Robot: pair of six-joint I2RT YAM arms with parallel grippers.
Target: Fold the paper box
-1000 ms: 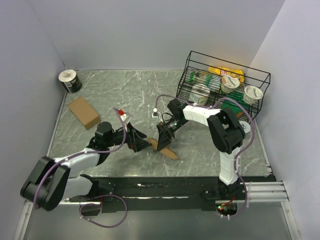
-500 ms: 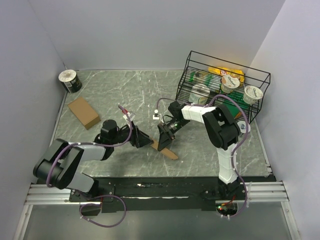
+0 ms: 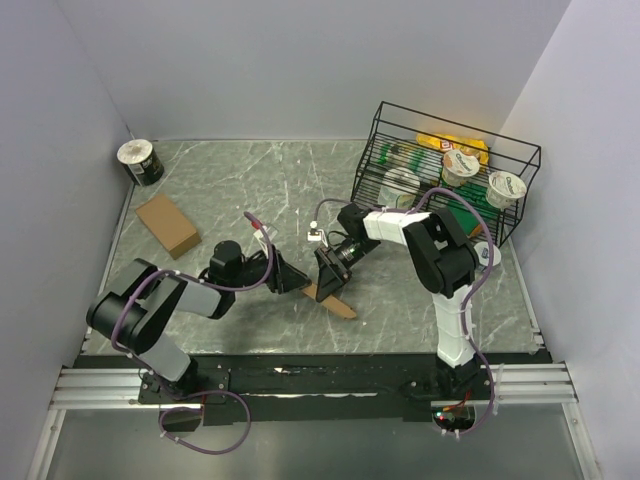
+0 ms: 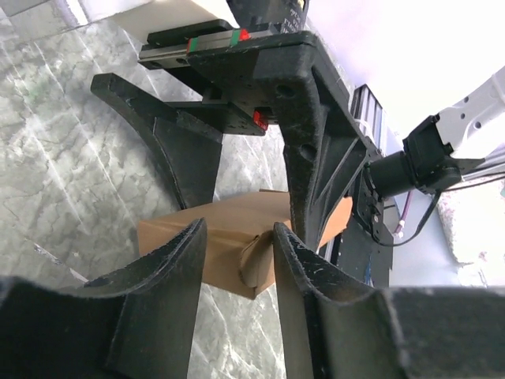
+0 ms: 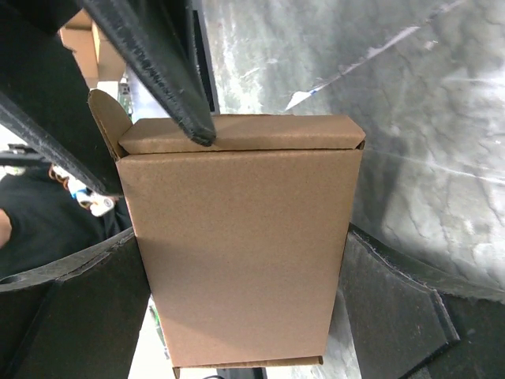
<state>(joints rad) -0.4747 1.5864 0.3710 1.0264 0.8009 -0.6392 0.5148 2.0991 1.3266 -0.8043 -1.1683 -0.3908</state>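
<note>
While the right tool (image 3: 328, 270) is clamped on the paper box (image 3: 338, 304) from both sides, just below the middle of the top view, the left tool (image 3: 289, 277) sits right beside it on the left of the frame. Its fingers are apart and not gripping anything as far as I can see.

In the right wrist view, one left finger (image 5: 185, 95) has its tip on the box's end flap (image 5: 237, 134), which lies folded over. A little side ear (image 5: 102, 118) pokes up at the box's upper left corner. So I'd say this is the end-closing step: body formed, flap down but not tucked. Can't see the other end, so no idea about that one.

Next move imo: the right tool holds the box steady while the left one pushes that ear in and presses the flap shut. It's thin card, so go gently or it'll crease or slip.

Count:
- two arms, two tools
- two boxes: the one in hand and a spare brown box (image 3: 168, 225) in the upper left of the tabletop (image 3: 250, 180)
- one tub (image 3: 140, 162) in the far upper left corner
- one wire basket (image 3: 460, 127) at upper right, holding three white tubs (image 3: 460, 166) that I can count, plus a yellow packet (image 3: 450, 142)
</note>
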